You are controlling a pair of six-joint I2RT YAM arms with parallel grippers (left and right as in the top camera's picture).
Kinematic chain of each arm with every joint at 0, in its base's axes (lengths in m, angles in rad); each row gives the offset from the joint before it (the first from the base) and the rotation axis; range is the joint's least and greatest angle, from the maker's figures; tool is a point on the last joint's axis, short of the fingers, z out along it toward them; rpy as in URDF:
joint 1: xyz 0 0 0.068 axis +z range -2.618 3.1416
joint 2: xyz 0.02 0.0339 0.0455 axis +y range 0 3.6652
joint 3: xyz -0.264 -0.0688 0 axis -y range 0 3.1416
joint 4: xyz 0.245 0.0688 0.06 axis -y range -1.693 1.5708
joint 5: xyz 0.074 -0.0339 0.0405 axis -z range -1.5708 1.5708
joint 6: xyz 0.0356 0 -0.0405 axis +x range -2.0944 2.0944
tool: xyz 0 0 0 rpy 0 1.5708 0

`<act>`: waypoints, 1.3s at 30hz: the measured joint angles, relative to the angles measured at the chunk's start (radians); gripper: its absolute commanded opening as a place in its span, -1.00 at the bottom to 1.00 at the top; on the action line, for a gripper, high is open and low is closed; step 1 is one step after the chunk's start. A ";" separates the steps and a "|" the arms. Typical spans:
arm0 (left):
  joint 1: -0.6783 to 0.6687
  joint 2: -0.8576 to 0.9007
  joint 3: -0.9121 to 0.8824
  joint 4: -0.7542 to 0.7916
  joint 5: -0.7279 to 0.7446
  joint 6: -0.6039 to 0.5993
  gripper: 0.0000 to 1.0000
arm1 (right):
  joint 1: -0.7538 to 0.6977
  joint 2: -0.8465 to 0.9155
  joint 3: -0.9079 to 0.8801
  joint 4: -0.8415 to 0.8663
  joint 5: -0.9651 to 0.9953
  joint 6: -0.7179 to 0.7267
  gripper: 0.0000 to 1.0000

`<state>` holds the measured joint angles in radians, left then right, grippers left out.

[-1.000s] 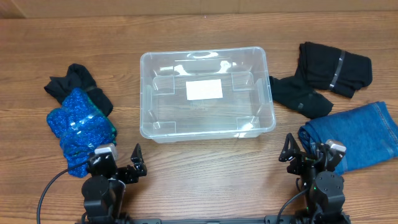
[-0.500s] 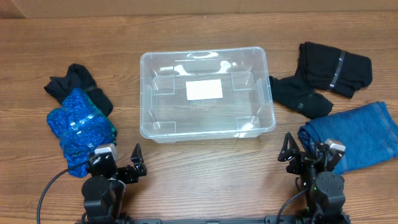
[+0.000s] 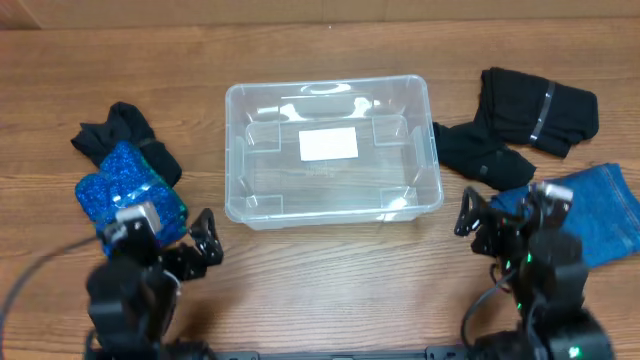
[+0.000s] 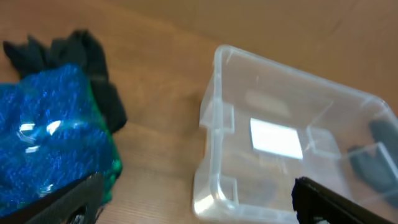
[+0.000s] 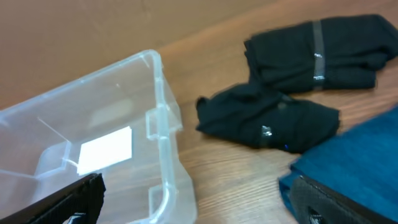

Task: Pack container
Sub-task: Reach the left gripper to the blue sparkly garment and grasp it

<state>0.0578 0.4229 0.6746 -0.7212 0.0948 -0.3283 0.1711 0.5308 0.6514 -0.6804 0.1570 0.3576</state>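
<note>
The clear plastic container [image 3: 233,150] stands empty in the middle of the table, with a white label [image 3: 328,144] on its base. It also shows in the left wrist view [image 4: 217,115] and the right wrist view [image 5: 163,93]. My left gripper [image 3: 205,245] is open and empty, hovering near the container's front left corner, next to a sparkly blue cloth [image 3: 125,195]. My right gripper [image 3: 478,225] is open and empty, near the front right corner, beside folded blue denim [image 3: 600,210]. Both sets of jaws frame the bottom of their wrist views, left [image 4: 199,211] and right [image 5: 199,214].
A black cloth [image 3: 120,130] lies behind the sparkly blue one at left. Two black garments lie at right: a small one [image 3: 482,152] close to the container, a larger one [image 3: 535,110] with a grey stripe behind it. The table is wood.
Both arms have lifted from their rest spots at the front edge and moved forward toward the container. The jaws stay open. Nothing on the table has moved.
</note>
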 measured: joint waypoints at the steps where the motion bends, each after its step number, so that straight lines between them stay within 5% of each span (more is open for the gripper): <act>1: 0.000 0.059 0.054 -0.023 0.000 0.013 1.00 | 0.000 0.056 0.056 -0.036 0.000 -0.005 1.00; 6: 0.000 0.460 0.468 -0.358 0.068 0.106 1.00 | 0.000 0.360 0.409 -0.328 -0.008 -0.023 1.00; 10: 0.000 0.615 0.598 -0.474 0.138 0.131 1.00 | 0.000 0.466 0.531 -0.416 0.023 -0.053 1.00; 14: 0.045 0.667 0.609 -0.494 0.124 0.113 1.00 | -0.004 0.498 0.536 -0.435 0.098 -0.066 1.00; 19: 0.502 0.721 0.616 -0.492 0.073 0.061 1.00 | -0.034 0.502 0.538 -0.437 0.116 -0.070 1.00; 22: 0.612 0.809 0.608 -0.481 0.073 0.047 1.00 | -0.034 0.502 0.538 -0.437 0.116 -0.070 1.00; 36: 0.639 1.347 0.547 -0.276 0.021 0.181 1.00 | -0.034 0.502 0.538 -0.436 0.116 -0.070 1.00; 38: 0.638 1.402 0.547 -0.240 0.039 0.207 0.82 | -0.034 0.502 0.538 -0.433 0.116 -0.070 1.00; 39: 0.638 1.427 0.547 -0.227 0.058 0.217 0.53 | -0.034 0.502 0.538 -0.432 0.116 -0.071 1.00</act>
<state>0.6956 1.8500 1.2213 -0.9485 0.1524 -0.1108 0.1375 1.0332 1.1892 -1.1126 0.2729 0.2871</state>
